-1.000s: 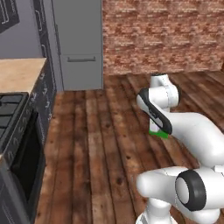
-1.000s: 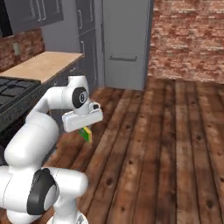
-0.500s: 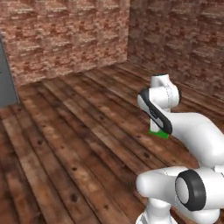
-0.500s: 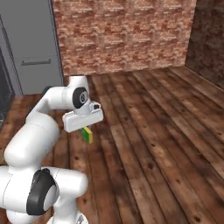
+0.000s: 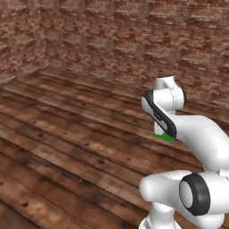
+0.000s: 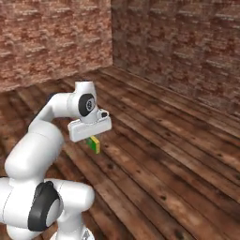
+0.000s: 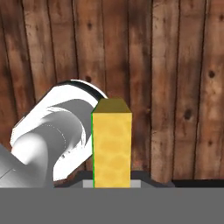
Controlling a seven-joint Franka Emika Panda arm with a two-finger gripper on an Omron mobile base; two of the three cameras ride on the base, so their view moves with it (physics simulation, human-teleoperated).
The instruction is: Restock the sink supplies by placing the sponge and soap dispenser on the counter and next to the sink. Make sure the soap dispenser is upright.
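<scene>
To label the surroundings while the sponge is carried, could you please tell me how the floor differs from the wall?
The floor is long wooden planks with dark knots; the wall is small bricks. The floor lies flat under the robot; the wall stands upright beyond it. Both are reddish brown, and neither touches the sponge.

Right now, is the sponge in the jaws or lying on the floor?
In the jaws. The sponge stands on end between them, clear above the wooden floor; the right base view shows it hanging under the gripper.

Dim, even light — soft blur.
</scene>
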